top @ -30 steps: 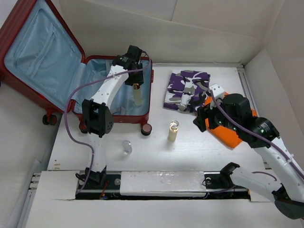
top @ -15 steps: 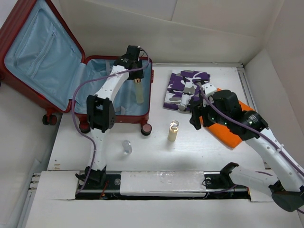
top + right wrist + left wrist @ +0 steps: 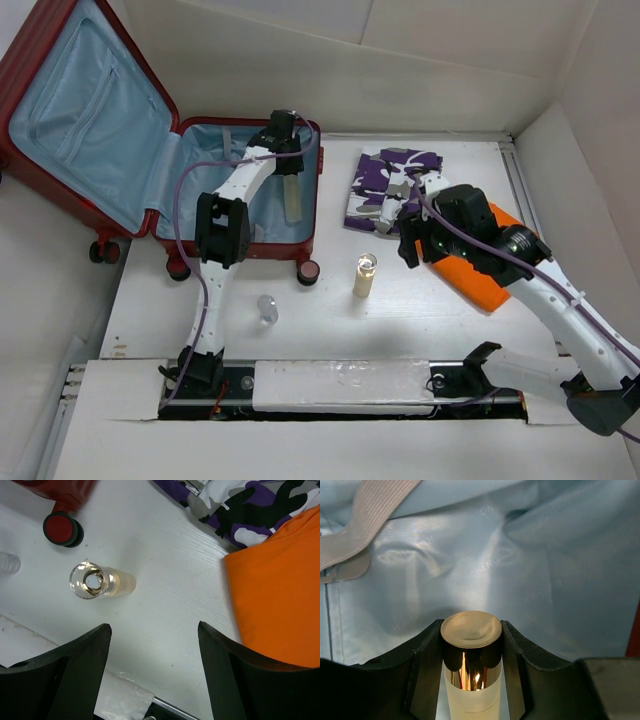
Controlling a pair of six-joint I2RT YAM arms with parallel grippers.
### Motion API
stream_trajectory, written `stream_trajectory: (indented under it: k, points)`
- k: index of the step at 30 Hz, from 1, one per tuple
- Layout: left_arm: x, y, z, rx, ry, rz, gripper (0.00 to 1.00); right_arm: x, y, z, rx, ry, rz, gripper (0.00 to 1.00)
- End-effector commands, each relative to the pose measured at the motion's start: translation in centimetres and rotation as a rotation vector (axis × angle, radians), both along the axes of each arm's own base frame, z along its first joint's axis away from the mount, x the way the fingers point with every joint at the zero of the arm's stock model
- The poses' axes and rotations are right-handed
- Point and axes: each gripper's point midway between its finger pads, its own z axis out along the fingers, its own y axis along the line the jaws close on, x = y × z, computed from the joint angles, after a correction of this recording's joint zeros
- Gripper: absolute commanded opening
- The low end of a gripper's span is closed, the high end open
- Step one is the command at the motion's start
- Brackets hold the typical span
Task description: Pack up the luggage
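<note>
The dark red suitcase (image 3: pixel 20 75) lies open at the back left, its light blue lining (image 3: pixel 470 555) showing. My left gripper (image 3: pixel 288 172) is over the suitcase's right half, shut on a frosted bottle with a gold cap (image 3: pixel 471 645), which also shows in the top view (image 3: pixel 292 203). My right gripper (image 3: pixel 412 245) is open and empty above the table, between a pale yellow bottle with a clear cap (image 3: pixel 365 275) and the folded orange garment (image 3: pixel 488 275). That bottle (image 3: pixel 100 582) stands left of the gripper in the right wrist view.
A folded purple camouflage garment (image 3: pixel 392 190) lies behind the orange one (image 3: pixel 280 585). A small clear bottle (image 3: pixel 267 308) stands near the front left. A red-hubbed suitcase wheel (image 3: pixel 309 271) sits beside the yellow bottle. Walls close the back and right.
My left gripper has carried the frosted bottle down into the suitcase. My right gripper has moved down a little.
</note>
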Motion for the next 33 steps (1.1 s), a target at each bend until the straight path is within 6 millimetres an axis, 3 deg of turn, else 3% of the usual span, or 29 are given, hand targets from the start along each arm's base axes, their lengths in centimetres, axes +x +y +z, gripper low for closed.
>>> stream_trajectory:
  k: [1,3,4,5,7,8,9,11,13,14,15,16,17,18,19,21,22,24,25,26,28,29,33]
  points:
    - [1.2,-0.7,3.2,-0.044,-0.082,-0.026,0.27,0.5,0.0,2.3,0.026,-0.055,-0.026,0.76]
    - [0.9,-0.9,2.7,-0.051,-0.069,-0.035,0.36,0.7,-0.1,2.5,0.021,-0.061,-0.035,0.76]
    - [1.0,-0.9,3.5,-0.054,-0.080,-0.036,0.41,0.7,-0.1,2.5,0.021,-0.061,-0.035,0.76]
    - [0.7,-1.1,3.7,-0.065,-0.077,-0.046,0.53,0.8,0.0,3.0,0.029,-0.071,-0.035,0.76]
    - [0.5,-1.3,5.0,-0.082,-0.097,-0.057,0.65,0.9,-0.2,3.0,0.023,-0.075,-0.043,0.76]
    - [0.3,-1.3,6.9,-0.091,-0.127,-0.058,0.69,0.9,-0.2,3.0,0.023,-0.075,-0.043,0.76]
    - [0.0,-1.2,7.7,-0.093,-0.136,-0.058,0.76,0.9,-0.2,3.0,0.017,-0.078,-0.037,0.76]
    - [-0.6,-1.2,11.5,-0.116,-0.193,-0.066,0.78,0.9,-0.2,3.0,0.017,-0.078,-0.037,0.76]
    - [-1.3,-1.1,13.7,-0.132,-0.223,-0.075,0.80,1.0,0.0,3.1,0.027,-0.082,-0.030,0.76]
    - [-2.4,-1.0,17.0,-0.161,-0.270,-0.079,0.80,1.1,0.1,3.3,0.033,-0.089,-0.030,0.76]
    - [-3.6,-1.8,18.2,-0.173,-0.280,-0.103,0.78,1.0,-0.1,3.6,0.036,-0.102,-0.037,0.76]
    - [-5.0,-2.4,17.7,-0.171,-0.263,-0.120,0.77,1.0,-0.2,4.2,0.051,-0.123,-0.038,0.76]
    - [-6.3,-3.2,18.5,-0.172,-0.278,-0.149,0.77,1.0,-0.5,4.5,0.049,-0.137,-0.051,0.76]
    - [-9.3,-5.2,21.4,-0.188,-0.320,-0.198,0.77,1.1,-1.1,5.2,0.046,-0.164,-0.076,0.76]
    - [-11.4,-6.1,19.7,-0.172,-0.282,-0.237,0.77,1.0,-1.6,5.8,0.059,-0.184,-0.102,0.76]
    - [-15.0,-7.9,19.4,-0.152,-0.268,-0.283,0.77,1.3,-3.1,6.9,0.066,-0.224,-0.189,0.75]
    - [-18.9,-9.4,18.6,-0.143,-0.245,-0.345,0.77,1.1,-4.1,7.6,0.072,-0.244,-0.229,0.75]
    - [-22.4,-10.4,17.5,-0.151,-0.212,-0.365,0.77,1.1,-5.7,8.6,0.080,-0.266,-0.298,0.77]
    - [-25.1,-11.5,18.8,-0.195,-0.233,-0.392,0.77,1.1,-6.5,9.3,0.073,-0.284,-0.330,0.79]
    - [-27.2,-11.5,16.4,-0.185,-0.177,-0.406,0.78,0.7,-6.9,9.6,0.076,-0.284,-0.347,0.83]
    - [-29.9,-12.5,16.3,-0.216,-0.173,-0.436,0.80,0.5,-8.1,10.4,0.078,-0.300,-0.384,0.88]
    - [-32.4,-13.8,16.8,-0.242,-0.173,-0.479,0.81,0.3,-8.2,10.1,0.070,-0.291,-0.384,0.90]
    - [-36.4,-15.7,14.6,-0.192,-0.112,-0.520,0.83,0.1,-7.6,9.4,0.078,-0.258,-0.352,0.90]
